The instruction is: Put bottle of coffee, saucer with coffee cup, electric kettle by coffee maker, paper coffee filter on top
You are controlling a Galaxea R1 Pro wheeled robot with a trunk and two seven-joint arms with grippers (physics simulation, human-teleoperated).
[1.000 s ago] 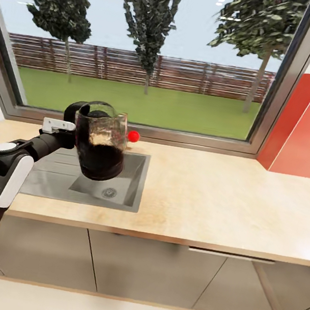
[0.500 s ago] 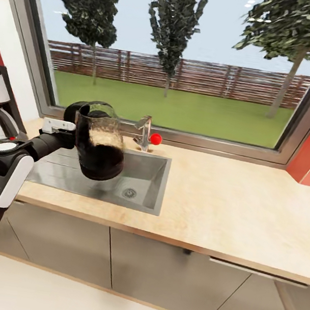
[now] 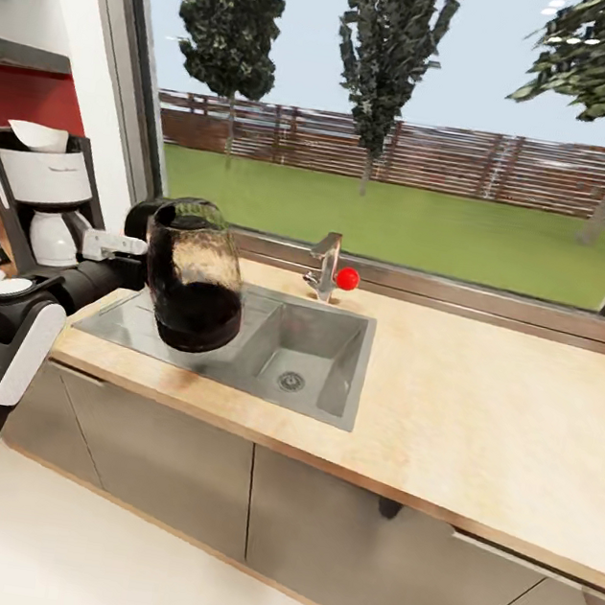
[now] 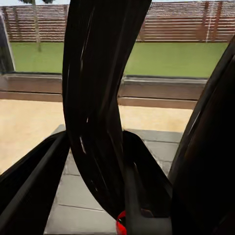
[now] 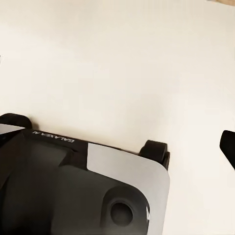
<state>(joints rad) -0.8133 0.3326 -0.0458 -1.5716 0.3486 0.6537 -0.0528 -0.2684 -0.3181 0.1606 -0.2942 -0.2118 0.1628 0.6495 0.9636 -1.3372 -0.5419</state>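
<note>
I carry electric kettle (image 3: 193,274) in left gripper (image 3: 134,248), clamped on black handle, held upright above sink (image 3: 318,363). Coffee maker (image 3: 40,193) sits on countertop (image 3: 481,407) beyond kettle's handle side, near; left arm nearer. Right gripper state: cannot tell.

Dark glass electric kettle (image 3: 193,276) (upright) above the kitchen countertop (image 3: 484,388).

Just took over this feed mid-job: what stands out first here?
The electric kettle, dark glass, hangs in the left gripper above the sink. At far left on the kitchen countertop stands the coffee maker, a paper coffee filter on top.
</note>
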